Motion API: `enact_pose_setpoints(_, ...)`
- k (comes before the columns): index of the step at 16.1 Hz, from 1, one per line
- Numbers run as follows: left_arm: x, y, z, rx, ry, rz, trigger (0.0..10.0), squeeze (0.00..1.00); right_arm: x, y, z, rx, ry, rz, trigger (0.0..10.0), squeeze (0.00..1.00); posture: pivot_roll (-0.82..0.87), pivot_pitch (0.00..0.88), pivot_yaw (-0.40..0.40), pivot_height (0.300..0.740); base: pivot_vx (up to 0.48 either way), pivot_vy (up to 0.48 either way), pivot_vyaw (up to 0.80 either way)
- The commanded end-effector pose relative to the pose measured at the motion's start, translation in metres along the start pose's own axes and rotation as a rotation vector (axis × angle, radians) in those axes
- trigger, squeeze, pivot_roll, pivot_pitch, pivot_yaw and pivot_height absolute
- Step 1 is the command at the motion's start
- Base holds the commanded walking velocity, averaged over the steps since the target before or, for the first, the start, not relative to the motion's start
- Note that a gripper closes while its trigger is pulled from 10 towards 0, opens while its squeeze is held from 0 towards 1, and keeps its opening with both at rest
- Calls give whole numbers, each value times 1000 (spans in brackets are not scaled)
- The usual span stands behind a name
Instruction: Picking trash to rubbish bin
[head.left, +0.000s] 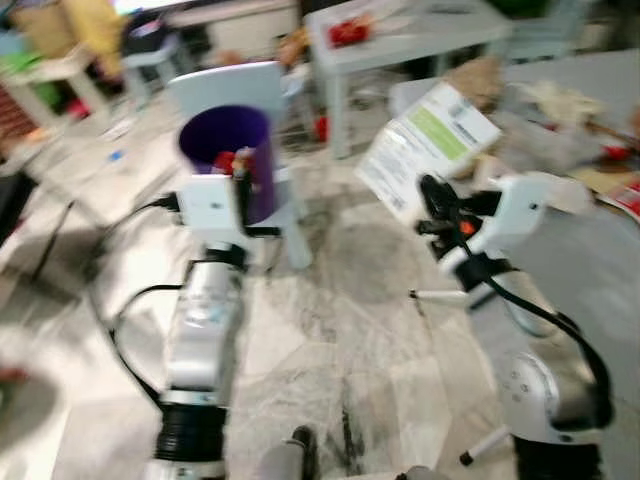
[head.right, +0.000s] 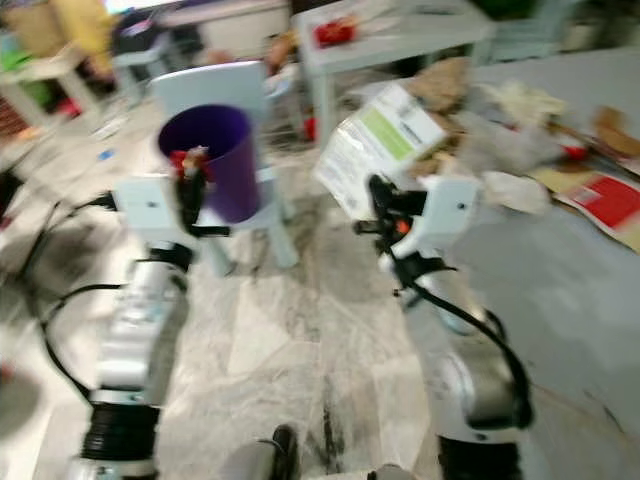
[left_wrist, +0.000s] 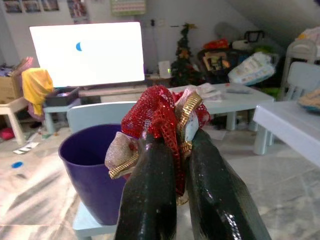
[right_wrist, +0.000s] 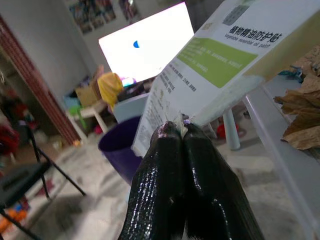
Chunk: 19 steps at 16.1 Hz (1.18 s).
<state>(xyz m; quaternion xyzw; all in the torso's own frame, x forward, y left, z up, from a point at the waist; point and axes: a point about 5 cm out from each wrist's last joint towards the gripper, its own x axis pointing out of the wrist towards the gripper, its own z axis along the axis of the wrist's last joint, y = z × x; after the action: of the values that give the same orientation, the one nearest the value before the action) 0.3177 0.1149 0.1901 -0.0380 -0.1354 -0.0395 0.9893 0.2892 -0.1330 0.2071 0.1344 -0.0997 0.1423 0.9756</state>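
Between the closed fingers (left_wrist: 150, 185) of the left gripper (head.left: 240, 178) sits one red-and-gold ribbon bow (left_wrist: 162, 117), held just beside the rim of the purple bin (head.left: 228, 150). The fingers (right_wrist: 160, 185) of the right gripper (head.left: 432, 195) are pinched shut on the edge of one white-and-green printed package (head.left: 425, 145), held in the air and well apart from the bin. The bin stands on a small pale chair (head.left: 232, 88). Judged progress: two items are grasped, neither is deposited; both drops remain, the bow nearest to release. Count: one bin, two grippers, two held items. More litter (head.right: 500, 130) lies on the floor beyond, too blurred to count, near a pale worktop (head.left: 410, 40).
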Motion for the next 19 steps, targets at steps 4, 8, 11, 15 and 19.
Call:
enact_pose_setpoints(4,1,5,1,-18,6,-2,0,0,2,5,2,14,-18,15,0,0,-53,161,51,740,0,0,595)
enact_pose_setpoints(8,-1,-2,0,-54,15,-43,0,0,0,2,5,8,-35,0,0,0,-56,166,48,740,0,0,0)
enact_pose_setpoints(11,-3,0,0,-60,19,-58,0,0,-4,-11,19,-127,-122,-102,0,0,-53,167,48,740,0,0,0)
enact_pose_setpoints(15,-1,6,-1,-64,21,-66,0,0,-11,-31,21,-156,-126,-186,0,0,-53,165,73,740,0,0,0)
enact_pose_setpoints(19,6,5,6,-72,5,-93,0,0,-13,-32,20,-159,-144,-215,0,0,-46,159,94,740,0,0,0)
